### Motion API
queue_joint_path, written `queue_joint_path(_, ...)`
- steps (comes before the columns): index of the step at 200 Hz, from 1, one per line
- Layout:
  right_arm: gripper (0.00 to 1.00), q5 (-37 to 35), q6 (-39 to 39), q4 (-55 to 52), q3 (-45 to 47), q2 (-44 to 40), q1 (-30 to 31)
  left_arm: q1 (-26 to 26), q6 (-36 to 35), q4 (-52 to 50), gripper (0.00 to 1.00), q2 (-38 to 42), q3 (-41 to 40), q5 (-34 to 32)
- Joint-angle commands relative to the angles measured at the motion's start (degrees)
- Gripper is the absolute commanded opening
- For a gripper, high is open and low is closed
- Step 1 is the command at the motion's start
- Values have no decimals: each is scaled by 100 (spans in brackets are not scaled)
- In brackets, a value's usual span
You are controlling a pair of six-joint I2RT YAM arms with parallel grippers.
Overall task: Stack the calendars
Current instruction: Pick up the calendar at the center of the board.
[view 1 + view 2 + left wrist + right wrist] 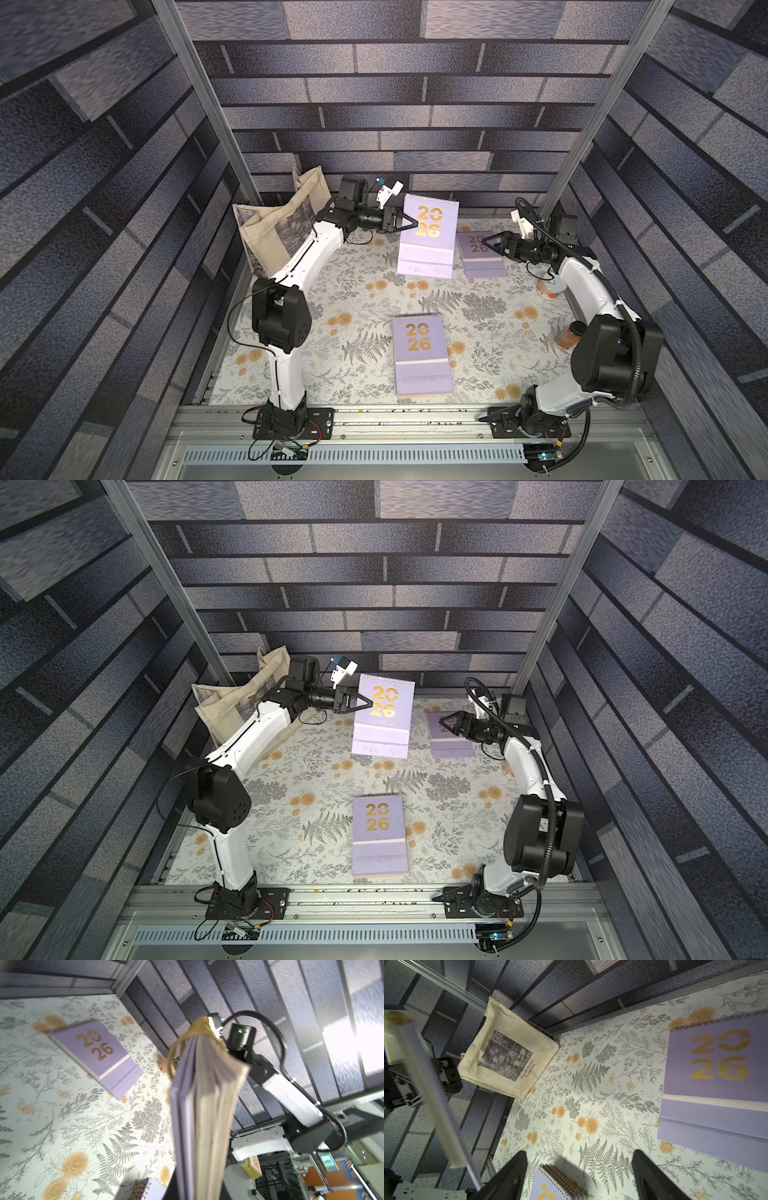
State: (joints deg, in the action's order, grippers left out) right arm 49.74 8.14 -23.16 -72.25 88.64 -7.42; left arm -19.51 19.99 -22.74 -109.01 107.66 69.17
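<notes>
Both top views looked steeply down from high at the front, sharing the whole surface [357,291]. The wrist cameras faced each other across it: the left close behind the held calendar [203,1105], the right low, past the right claw [579,1155].

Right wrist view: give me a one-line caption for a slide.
Open right gripper above a stack of calendars; another calendar lies flat, a tote bag leans against the wall.

Soft even light; lifted calendar [203,1105] blurred, glare beyond.
</notes>
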Motion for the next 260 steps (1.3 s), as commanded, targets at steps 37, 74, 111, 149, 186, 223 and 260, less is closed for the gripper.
queue_joint_path(37, 81, 424, 431, 833, 683, -773, 775, 114, -343, 285, 0, 1289, -1911, 942)
queue_joint_path(74, 81, 737, 1222, 2074, 1064, -1111, 1058, 160, -95, 657, 0, 1827, -2704, 863)
queue_joint_path(111, 81, 810, 1286, 2341, 1375, -1146, 1385, 204, 153, 1026, 0, 2024, -3042, 787)
queue_joint_path(149, 81, 814, 1531, 2854, 1639, -1306, 1776, 214, 355, 1262, 0, 1903, -2988, 812)
queue_joint_path(186, 82, 754, 1924, 3309, 1852, -1616, 1859, 283, 361, 1290, 0, 1722, -2941, 816)
queue_joint_path(223, 82, 691, 1899, 3177, 1898, -1957, 1869, 386, 392, 1320, 0, 1586, -2925, 826)
queue_joint_path(260, 82, 702, 2046, 3298, 1858, -2050, 1927, 393, 443, 1392, 0, 1526, -2889, 827)
